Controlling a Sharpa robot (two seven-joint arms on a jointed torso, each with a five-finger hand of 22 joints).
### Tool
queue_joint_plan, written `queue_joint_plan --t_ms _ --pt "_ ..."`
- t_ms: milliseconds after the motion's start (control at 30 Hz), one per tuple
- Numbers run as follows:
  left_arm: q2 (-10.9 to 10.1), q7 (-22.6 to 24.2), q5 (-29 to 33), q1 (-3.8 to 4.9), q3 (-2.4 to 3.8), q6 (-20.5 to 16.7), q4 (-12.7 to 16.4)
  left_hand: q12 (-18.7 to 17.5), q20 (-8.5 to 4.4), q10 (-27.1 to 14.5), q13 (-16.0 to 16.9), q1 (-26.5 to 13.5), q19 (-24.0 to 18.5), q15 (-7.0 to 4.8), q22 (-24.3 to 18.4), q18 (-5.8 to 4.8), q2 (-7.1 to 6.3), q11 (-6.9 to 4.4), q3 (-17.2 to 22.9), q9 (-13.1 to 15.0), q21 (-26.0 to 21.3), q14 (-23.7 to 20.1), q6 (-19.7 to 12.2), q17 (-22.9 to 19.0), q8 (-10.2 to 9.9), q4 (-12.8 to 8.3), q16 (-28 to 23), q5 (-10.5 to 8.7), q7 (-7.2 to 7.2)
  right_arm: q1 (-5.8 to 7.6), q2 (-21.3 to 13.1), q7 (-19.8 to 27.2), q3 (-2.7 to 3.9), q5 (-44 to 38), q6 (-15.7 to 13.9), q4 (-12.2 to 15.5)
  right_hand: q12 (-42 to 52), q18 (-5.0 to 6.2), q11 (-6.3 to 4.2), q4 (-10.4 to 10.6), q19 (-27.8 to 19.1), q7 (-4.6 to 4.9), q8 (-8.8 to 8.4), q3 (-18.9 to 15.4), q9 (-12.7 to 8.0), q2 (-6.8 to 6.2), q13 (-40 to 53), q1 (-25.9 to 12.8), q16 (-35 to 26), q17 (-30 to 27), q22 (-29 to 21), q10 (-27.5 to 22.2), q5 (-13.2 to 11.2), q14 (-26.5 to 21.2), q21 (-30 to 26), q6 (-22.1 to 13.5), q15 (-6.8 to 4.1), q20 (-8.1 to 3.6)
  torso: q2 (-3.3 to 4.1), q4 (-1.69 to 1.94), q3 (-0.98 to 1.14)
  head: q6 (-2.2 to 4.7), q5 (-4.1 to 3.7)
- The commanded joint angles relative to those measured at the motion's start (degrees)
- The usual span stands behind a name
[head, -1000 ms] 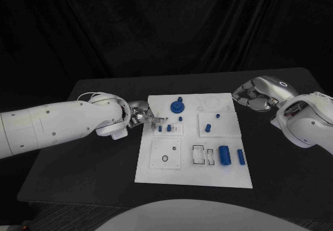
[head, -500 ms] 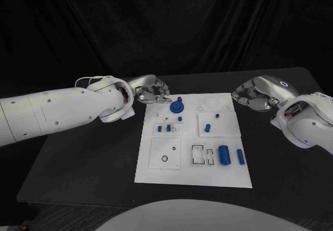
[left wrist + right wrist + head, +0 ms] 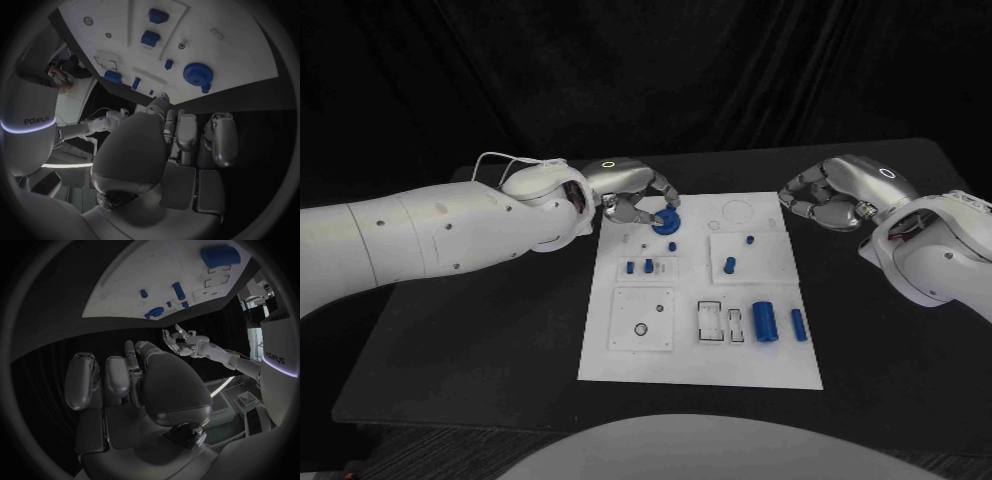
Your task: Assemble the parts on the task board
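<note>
The left hand hangs over the blue gear, fingers apart, holding nothing. The gear sits on the board, at its far end. The hand should come straight down and pinch the gear's knob softly.

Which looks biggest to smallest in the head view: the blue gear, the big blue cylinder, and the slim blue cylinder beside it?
1. Big blue cylinder.
2. Blue gear, partly hidden by the left hand, so its rank is unsure.
3. Slim blue cylinder, clearly smallest.

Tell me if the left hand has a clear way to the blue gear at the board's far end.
Probably yes: the left hand hovers beside the gear, fingers apart, with nothing between them.
</note>
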Motion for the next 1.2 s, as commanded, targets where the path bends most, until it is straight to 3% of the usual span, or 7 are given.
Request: queue_joint_plan --t_ms 33,200,333,567,1000,1200 --pt "0.79 0.81 -7.59 -0.47 0.05 1.2 -0.78 0.52 0.13 1.03 -0.64 -0.26 0.16 -0.08 10.13 0.48 -0.51 0.2 0.32 -0.75 -0.23 -0.08 0.64 -0.23 0.09 -0.13 0.03 0.03 0.23 -0.12 0.06 0.18 0.05 -0.14 -1.0 -0.02 -0.22 0.98 0.36 -0.06 0.73 0.22 -0.19 -0.07 0.05 -0.24 9.4 0.17 -0.14 0.06 9.99 3.82 0.24 0.83 -0.08 -0.16 -0.24 -0.38 0.29 -0.01 -0.14 0.01 -0.24" --pt "1.99 -0.07 -8.46 -1.04 0.05 2.71 -1.73 1.49 0.28 3.01 -1.49 -1.34 0.27 0.11 10.18 0.47 -0.71 0.63 0.63 -2.0 -0.42 -0.11 1.54 -0.48 0.11 0.26 0.23 -0.34 1.0 -0.13 0.18 0.22 0.05 -0.14 -0.84 -0.16 -0.2 0.98 0.36 -0.06 0.74 0.22 -0.16 -0.08 0.08 -0.25 9.45 0.12 -0.13 0.09 9.99 3.84 0.25 0.84 -0.08 -0.07 -0.23 -0.36 0.24 -0.16 -0.19 0.01 0.01" --pt "2.78 -0.35 -8.66 -1.44 0.05 3.34 -2.47 2.05 0.43 3.94 -2.41 -1.92 0.34 0.36 10.23 0.47 -0.84 0.98 1.39 -3.1 -0.63 -0.3 4.5 -0.85 0.78 0.36 0.43 0.01 2.37 -0.13 0.26 0.25 0.05 -0.14 -0.77 -0.24 -0.2 0.98 0.36 -0.06 0.74 0.22 -0.16 -0.08 0.08 -0.25 9.45 0.12 -0.13 0.09 9.99 3.84 0.25 0.84 -0.08 -0.07 -0.23 -0.36 0.22 -0.06 -0.25 0.01 0.02" --pt "3.99 -0.24 -8.79 -2.18 0.06 4.13 -3.31 2.46 0.5 5.27 -3.12 -1.66 0.46 0.42 10.27 0.46 -1.11 1.05 2.46 -4.3 -0.66 -0.37 4.18 -1.1 0.04 0.08 0.59 1.0 2.31 -0.13 0.18 0.39 0.05 -0.14 -0.72 -0.13 -0.24 0.98 0.37 -0.07 0.74 0.22 -0.14 -0.07 0.09 -0.26 9.33 0.11 -0.16 0.03 9.99 3.79 0.26 0.84 -0.11 -0.04 -0.23 -0.36 0.18 -0.07 -0.16 0.01 -0.29" --pt "4.74 -0.05 -8.82 -2.64 0.06 5.11 -3.67 3.01 0.61 6.89 -3.64 -2.57 0.24 0.51 10.16 0.54 -1.42 1.17 3.06 -5.16 -1.11 -0.75 4.83 -1.77 0.07 0.57 0.44 0.03 2.04 -0.14 0.23 0.21 0.05 -0.14 -0.49 -0.26 -0.22 0.99 0.39 -0.09 0.73 0.22 -0.12 -0.05 0.11 -0.25 9.41 0.11 -0.18 0.01 9.98 3.82 0.28 0.83 -0.15 0.02 -0.25 -0.36 0.16 -0.15 -0.12 0.01 0.13" --pt "5.23 -0.23 -8.82 -2.89 0.06 5.29 -4.22 3.39 0.65 7.67 -3.7 -2.46 0.29 0.54 10.19 0.53 -1.44 1.21 3.48 -5.49 -1.1 -0.73 5.04 -1.73 0.07 0.45 0.59 -0.08 1.83 -0.14 0.23 0.13 0.05 -0.14 -0.34 -0.26 -0.25 1.0 0.39 -0.12 0.72 0.22 -0.11 -0.01 0.12 -0.23 9.33 0.13 -0.19 -0.03 9.97 3.79 0.3 0.83 -0.18 0.05 -0.26 -0.36 0.17 0.01 -0.06 0.01 0.01"
